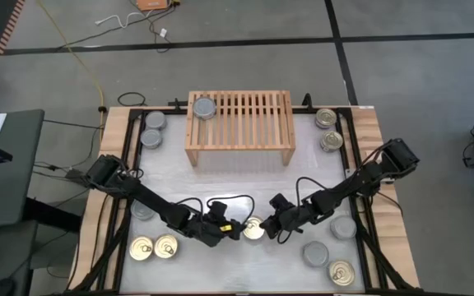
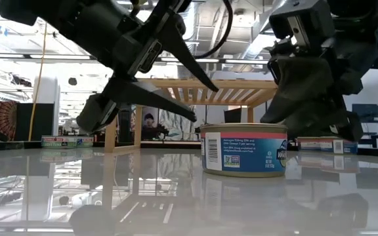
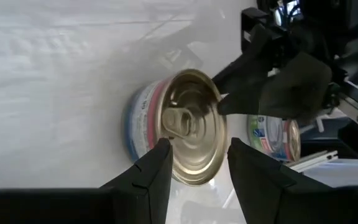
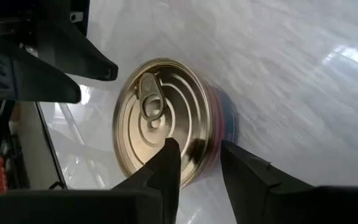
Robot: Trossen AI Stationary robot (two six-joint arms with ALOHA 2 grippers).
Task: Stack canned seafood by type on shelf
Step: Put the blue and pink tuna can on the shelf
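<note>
Gold pull-ring tin (image 1: 253,228) upright on table (image 1: 237,185) mid-front, well short of shelf (image 1: 239,120), flanked by left gripper (image 1: 234,229) and right gripper (image 1: 275,227), both fingers apart, neither clamped; roughly equidistant.

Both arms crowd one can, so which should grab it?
Probably left: the left gripper is open and squarely lined up with the gold-topped can; the right gripper sits off-centre over its rim.
</note>
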